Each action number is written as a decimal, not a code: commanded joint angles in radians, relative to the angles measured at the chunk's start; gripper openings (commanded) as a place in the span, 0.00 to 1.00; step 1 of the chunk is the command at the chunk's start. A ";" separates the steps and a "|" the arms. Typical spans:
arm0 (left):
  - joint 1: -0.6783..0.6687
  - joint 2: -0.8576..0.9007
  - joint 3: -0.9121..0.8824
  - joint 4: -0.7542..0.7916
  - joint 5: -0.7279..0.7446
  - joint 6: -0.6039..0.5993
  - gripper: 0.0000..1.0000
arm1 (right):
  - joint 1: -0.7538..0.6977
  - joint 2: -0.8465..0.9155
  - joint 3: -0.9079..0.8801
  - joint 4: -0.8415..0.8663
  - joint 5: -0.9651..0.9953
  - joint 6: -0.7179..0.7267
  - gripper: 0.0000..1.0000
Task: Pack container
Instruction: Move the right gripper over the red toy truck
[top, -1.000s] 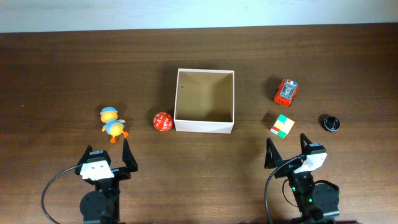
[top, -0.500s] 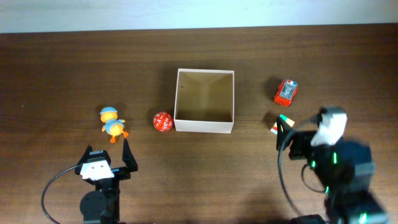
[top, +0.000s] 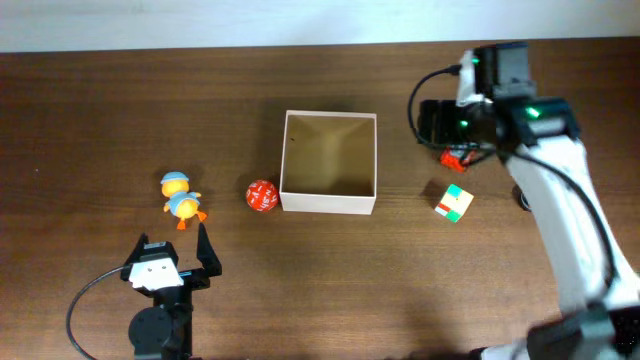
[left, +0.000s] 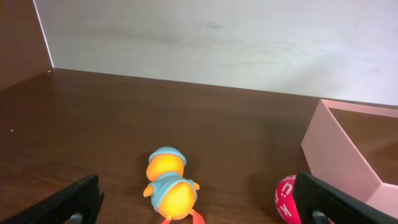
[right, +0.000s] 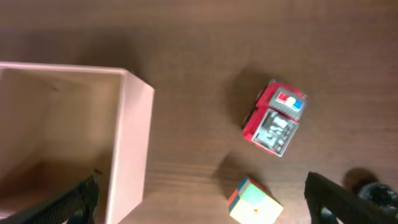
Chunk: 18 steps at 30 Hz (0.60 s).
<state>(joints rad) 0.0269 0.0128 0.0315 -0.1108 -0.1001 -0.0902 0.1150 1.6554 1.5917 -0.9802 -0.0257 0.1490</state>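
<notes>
Cardboard forms the square, shallow, open-topped container (top: 330, 155), white outside and tan inside, which sits mid-table on the dark wooden table (top: 100, 110). Its mouth faces straight up and its sides run parallel to the table's edges; being square, it has no longer axis. Nothing lies in it. A red ball (top: 261, 195) rests just beside its left front corner, and an orange-and-blue toy duck (top: 181, 197) lies further left. The left gripper (top: 173, 240) hangs near the duck, fingers wide apart and empty. The right gripper (top: 452, 122), fingers equally spread, hovers over a red toy car (right: 273, 118), with a multicoloured cube (top: 453, 201) nearby.
</notes>
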 joint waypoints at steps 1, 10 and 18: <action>0.005 -0.006 -0.006 0.003 0.017 0.016 0.99 | -0.032 0.084 0.020 0.005 0.004 0.039 1.00; 0.005 -0.006 -0.006 0.003 0.017 0.016 0.99 | -0.123 0.216 0.019 0.018 0.046 0.318 1.00; 0.005 -0.006 -0.006 0.003 0.017 0.016 0.99 | -0.156 0.242 0.018 0.062 0.068 0.384 0.99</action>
<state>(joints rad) 0.0269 0.0128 0.0315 -0.1104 -0.1001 -0.0902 -0.0364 1.8736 1.5921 -0.9333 0.0185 0.4904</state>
